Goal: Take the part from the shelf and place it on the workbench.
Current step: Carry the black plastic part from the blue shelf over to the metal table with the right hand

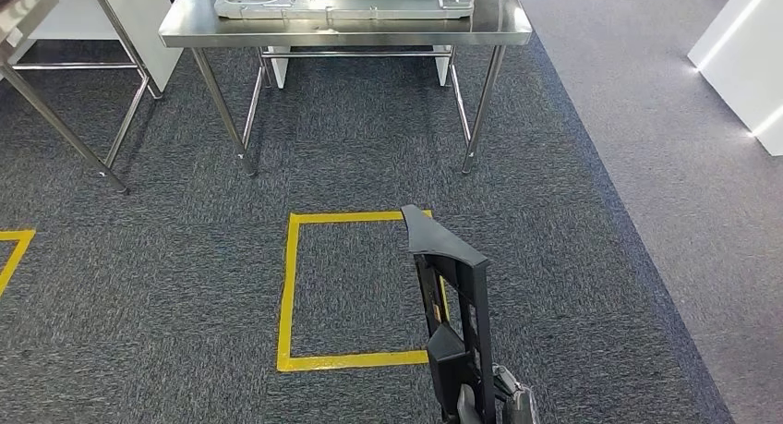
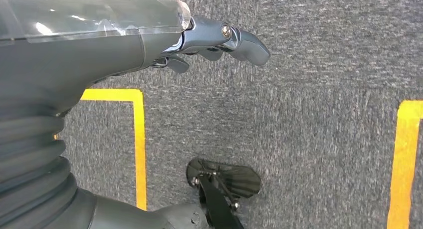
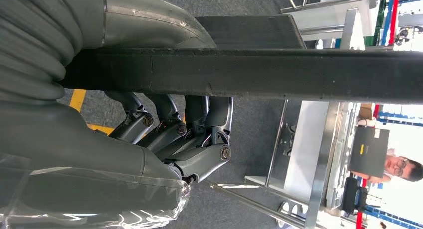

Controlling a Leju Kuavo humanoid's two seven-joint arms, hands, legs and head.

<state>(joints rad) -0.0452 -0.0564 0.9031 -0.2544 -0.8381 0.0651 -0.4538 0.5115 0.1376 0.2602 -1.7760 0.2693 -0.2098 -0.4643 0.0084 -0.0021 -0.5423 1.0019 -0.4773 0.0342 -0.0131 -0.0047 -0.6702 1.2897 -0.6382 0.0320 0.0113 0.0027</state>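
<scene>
Grey carpet [image 1: 185, 285], yellow taped square [image 1: 289, 295], steel workbench [image 1: 351, 27], right hand [image 3: 174, 134] gripping black part [image 1: 452, 322], left hand [image 2: 219, 39] seemingly empty.

Floor: dark grey carpet [image 1: 185, 258], yellow tape square [image 1: 288, 295]; steel table [image 1: 185, 29] ahead; white wall panel [image 1: 739, 54] at right

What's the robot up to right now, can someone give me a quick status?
Right hand grips black part. Left hand open. Steel workbench ahead.
</scene>
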